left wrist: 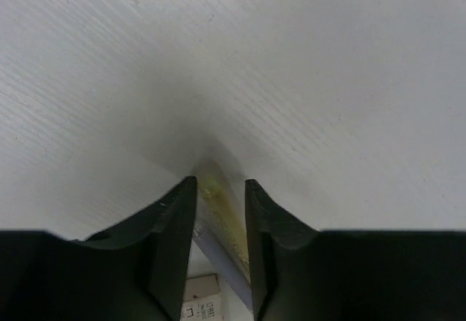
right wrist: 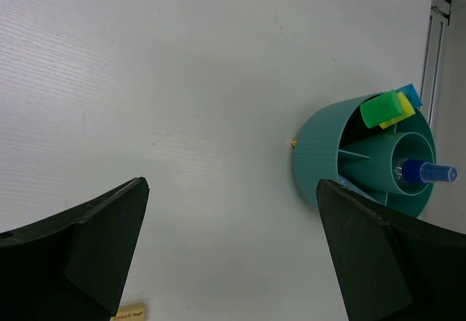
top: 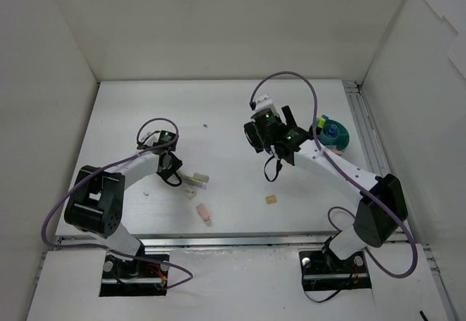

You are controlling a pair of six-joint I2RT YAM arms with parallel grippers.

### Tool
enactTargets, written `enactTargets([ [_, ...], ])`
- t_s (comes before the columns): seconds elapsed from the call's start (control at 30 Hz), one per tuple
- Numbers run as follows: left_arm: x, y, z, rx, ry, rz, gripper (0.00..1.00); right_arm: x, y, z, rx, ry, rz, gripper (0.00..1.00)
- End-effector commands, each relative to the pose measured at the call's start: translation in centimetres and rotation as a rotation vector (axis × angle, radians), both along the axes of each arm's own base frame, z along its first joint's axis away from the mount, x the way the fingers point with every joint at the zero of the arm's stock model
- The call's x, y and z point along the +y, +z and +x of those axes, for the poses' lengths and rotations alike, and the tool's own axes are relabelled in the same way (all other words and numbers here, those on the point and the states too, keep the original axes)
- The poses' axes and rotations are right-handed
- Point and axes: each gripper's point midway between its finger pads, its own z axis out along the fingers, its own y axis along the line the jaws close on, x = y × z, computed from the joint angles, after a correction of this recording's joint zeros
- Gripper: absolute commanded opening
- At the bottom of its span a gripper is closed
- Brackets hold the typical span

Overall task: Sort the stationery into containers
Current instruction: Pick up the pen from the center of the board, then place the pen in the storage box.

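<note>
1. bench (top: 218, 110): the loose stationery lies left of centre in the top view. the teal tub (right wrist: 324, 157) stands near the right edge, holding capped highlighters (right wrist: 382, 108) and a blue-capped pen (right wrist: 426, 172).
2. right end effector (right wrist: 233, 263): jaws wide open and empty, with the tub at the right of its view. i'd leave it parked.
3. left end effector (left wrist: 220, 183): jaws narrow, one on each side of a pale stick (left wrist: 227, 230) that lies on the bench, lower middle of its view. i cannot tell whether they pinch it yet.
4. my call: squeeze fully, then lift straight up. the stick sits slanted between the jaws and could twist out.
5. a beige labelled piece (left wrist: 202, 303) lies just beside the stick, so i'd avoid dragging it.
</note>
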Motion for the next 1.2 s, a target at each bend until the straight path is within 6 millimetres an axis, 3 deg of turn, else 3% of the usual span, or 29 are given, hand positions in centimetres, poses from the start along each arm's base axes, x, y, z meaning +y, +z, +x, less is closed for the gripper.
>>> enactTargets([
  [0.0, -0.4, 1.3, 2.2, -0.065, 0.042, -0.034, 0.24, -0.7, 2.1, 0.8, -0.084, -0.061, 0.033, 0.98],
  [0.23, -1.1, 1.5, 2.6, -0.062, 0.023, -0.021, 0.0, -0.6, 1.9, 0.7, -0.08, -0.059, 0.032, 0.98],
  [0.43, -1.5, 2.9, 3.1, -0.111, 0.003, -0.025, 0.0, 0.4, 1.3, 0.3, -0.046, 0.0, 0.067, 0.98],
  [0.6, -2.2, 6.5, 4.8, -0.217, -0.021, -0.06, 0.0, 2.5, 1.9, -0.5, -0.042, 0.143, 0.113, 0.98],
  [0.63, -2.3, 7.9, 5.3, -0.255, -0.024, -0.066, 0.0, 3.6, 2.0, -1.0, -0.035, 0.213, 0.128, 0.98],
  [0.83, -2.8, 12.5, 5.7, -0.382, -0.024, -0.108, 0.0, 7.5, 3.0, -3.0, -0.092, 0.481, 0.273, 0.98],
  [0.87, -2.7, 13.3, 5.6, -0.406, -0.023, -0.114, 0.0, 8.7, 2.3, -4.1, -0.053, 0.556, 0.299, 0.98],
  [0.93, -3.1, 14.8, 5.5, -0.446, -0.031, -0.132, 0.0, 10.5, 3.7, -5.3, -0.105, 0.693, 0.374, 0.98],
  [1.03, -3.7, 16.1, 5.1, -0.477, -0.029, -0.153, 0.0, 13.6, 4.8, -7.6, -0.132, 0.88, 0.501, 0.98],
  [1.17, -4.6, 17.4, 4.2, -0.512, -0.015, -0.188, 0.0, 17.1, 4.8, -8.0, -0.125, 0.965, 0.609, 0.98],
])
